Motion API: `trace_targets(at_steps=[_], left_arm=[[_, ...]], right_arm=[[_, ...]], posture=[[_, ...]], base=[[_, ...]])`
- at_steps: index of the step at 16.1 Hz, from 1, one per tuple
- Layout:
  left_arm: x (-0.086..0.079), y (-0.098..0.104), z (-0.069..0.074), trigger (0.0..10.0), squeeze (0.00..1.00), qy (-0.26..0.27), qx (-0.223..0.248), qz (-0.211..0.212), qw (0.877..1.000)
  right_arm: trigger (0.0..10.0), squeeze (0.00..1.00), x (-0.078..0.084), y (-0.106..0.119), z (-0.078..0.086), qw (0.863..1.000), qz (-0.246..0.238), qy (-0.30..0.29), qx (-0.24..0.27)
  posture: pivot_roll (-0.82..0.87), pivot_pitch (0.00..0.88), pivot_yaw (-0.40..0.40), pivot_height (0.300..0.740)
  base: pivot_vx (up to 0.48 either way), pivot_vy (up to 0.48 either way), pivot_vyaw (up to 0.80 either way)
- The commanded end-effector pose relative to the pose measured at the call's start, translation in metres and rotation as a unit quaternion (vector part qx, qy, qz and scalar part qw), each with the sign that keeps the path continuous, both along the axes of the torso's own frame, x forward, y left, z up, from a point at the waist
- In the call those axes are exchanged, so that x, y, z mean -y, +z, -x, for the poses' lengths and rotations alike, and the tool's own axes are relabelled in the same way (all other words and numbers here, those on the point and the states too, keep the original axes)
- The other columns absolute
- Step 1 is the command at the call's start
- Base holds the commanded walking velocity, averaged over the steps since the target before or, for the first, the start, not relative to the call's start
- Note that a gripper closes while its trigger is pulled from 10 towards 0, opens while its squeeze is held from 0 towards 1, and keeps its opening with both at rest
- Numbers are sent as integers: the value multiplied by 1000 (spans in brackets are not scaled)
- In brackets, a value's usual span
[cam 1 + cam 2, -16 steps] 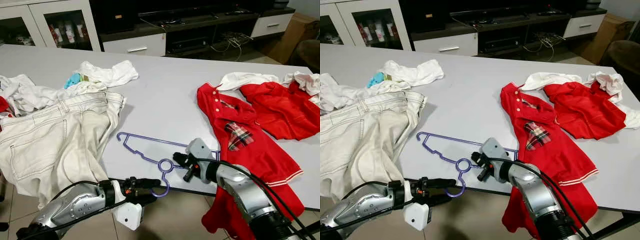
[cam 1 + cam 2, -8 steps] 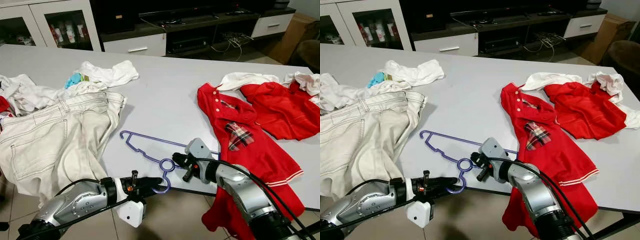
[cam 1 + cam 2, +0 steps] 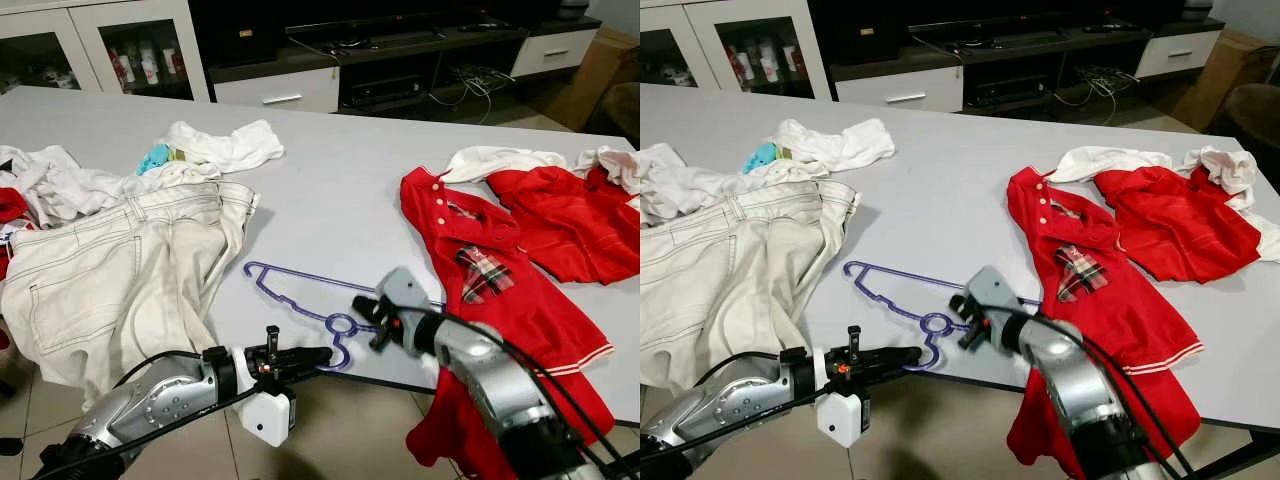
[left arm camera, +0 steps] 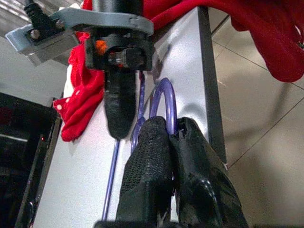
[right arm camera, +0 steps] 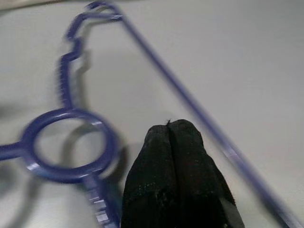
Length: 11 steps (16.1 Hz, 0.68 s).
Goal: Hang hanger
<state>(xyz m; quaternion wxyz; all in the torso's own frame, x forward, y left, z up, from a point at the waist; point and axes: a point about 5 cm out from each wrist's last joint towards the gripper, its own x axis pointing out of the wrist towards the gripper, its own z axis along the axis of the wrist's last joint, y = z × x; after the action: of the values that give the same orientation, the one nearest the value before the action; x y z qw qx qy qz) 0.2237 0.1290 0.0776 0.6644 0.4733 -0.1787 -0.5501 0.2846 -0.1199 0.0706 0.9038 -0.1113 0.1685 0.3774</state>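
Left gripper [image 4: 173, 135] has its fingers pressed together on the hook of the purple hanger [image 3: 300, 305], at the table's [image 3: 330, 190] near edge. Right gripper [image 5: 176, 137], fingers together and holding nothing, hovers just above the hanger beside its ring. The pinch sits far out on a thin curved hook, so lifting could let the hanger swing or slip free, or snag the red shirt [image 3: 490, 290]. Its long axis runs from ten o'clock to four o'clock, with the hook pointing to six o'clock, toward the robot.
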Motion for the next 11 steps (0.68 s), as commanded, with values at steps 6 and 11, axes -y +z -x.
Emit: trace_targets(at_steps=[6, 11], left_arm=[[2, 3, -2, 0, 0, -7, 3, -1, 1000], [6, 8, -7, 0, 0, -5, 9, 6, 1000]], right_arm=[[10000, 0, 16, 50, -27, 990, -98, -82, 65], [10000, 0, 37, 74, -36, 981, -55, -111, 148]], posture=[[-66, 0, 31, 740], [-64, 0, 29, 740]], base=[[0, 0, 0], [0, 0, 0]])
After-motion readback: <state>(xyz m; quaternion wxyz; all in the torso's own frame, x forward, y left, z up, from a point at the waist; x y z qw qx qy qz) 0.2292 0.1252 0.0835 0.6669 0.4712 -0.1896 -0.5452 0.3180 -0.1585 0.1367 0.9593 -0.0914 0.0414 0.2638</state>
